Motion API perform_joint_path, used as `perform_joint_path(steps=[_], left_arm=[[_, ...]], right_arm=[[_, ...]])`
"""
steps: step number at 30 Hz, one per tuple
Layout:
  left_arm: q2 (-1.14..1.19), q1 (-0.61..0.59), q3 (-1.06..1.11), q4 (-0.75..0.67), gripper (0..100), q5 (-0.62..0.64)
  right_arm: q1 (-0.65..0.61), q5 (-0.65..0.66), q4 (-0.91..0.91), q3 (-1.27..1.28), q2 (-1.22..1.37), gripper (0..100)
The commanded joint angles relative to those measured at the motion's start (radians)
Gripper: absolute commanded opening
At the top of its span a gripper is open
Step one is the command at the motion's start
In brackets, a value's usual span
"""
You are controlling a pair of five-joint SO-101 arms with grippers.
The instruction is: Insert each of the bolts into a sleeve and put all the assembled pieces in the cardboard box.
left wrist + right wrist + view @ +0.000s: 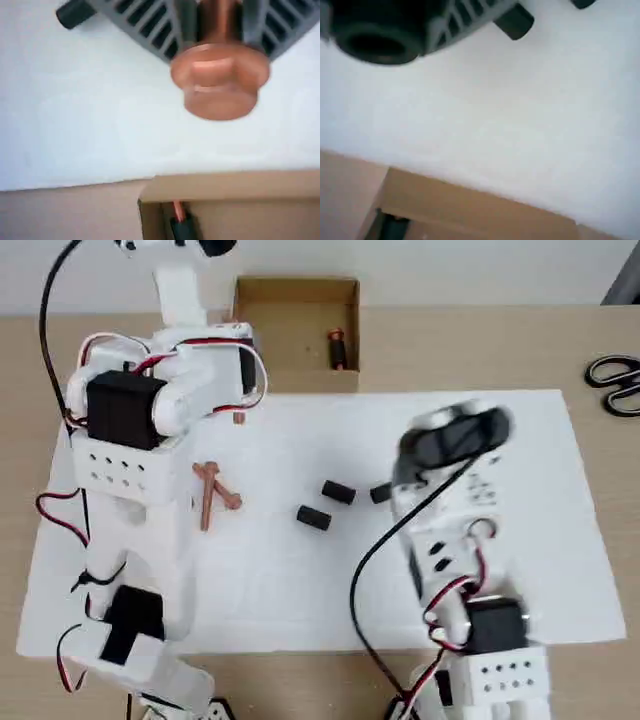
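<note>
Bolts are at three stages here. One assembled piece (338,348), a bolt already pushed in its sleeve, lies inside the cardboard box (258,335), which stands beyond both hands. The left hand (218,22) is closed on a copper bolt (220,82): the shaft sits between the fingers and the head sticks out toward the box. The right hand (377,22) is closed on a black sleeve (376,42), with its open bore facing outward.

I judge that the step in hand is to bring these two together, so the second piece is not yet made. Waiting on the white sheet (500,570) over the table (480,350) are a little heap of loose bolts (210,490), behind the left hand and just beside its arm, and two loose sleeves (338,492), near the right hand and between the two hands. Most of the work is therefore left.

The high view gives the count of loose parts and also the scissors (615,380), well apart from the right hand. There the held bolt is a small tip under the left arm and the held sleeve is half covered. The wrist views make each grip plain, with the box edge ahead of each hand.
</note>
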Motion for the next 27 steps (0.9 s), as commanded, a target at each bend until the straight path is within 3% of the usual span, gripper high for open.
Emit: perform_joint_path(steps=[1, 6, 13, 21, 27], left_arm=[[-0.054, 0.044, 0.021, 0.012, 1, 0.018], [-0.055, 0.117, 0.022, -0.015, 1, 0.048], [-0.058, 0.100, 0.015, -0.118, 1, 0.098], [-0.264, 0.107, -0.013, -0.040, 1, 0.061], [-0.342, 0.103, 0.166, -0.066, 1, 0.057]], right_arm=[[-0.039, 0.031, -0.142, 0.133, -0.087, 0.4], [-0.113, 0.025, -0.246, 0.328, -0.226, 0.4], [-0.185, -0.241, -0.180, 0.522, -0.503, 0.4], [-0.189, -0.192, -0.180, 0.597, -0.579, 0.4], [-0.200, -0.199, -0.183, 0.623, -0.582, 0.4]])
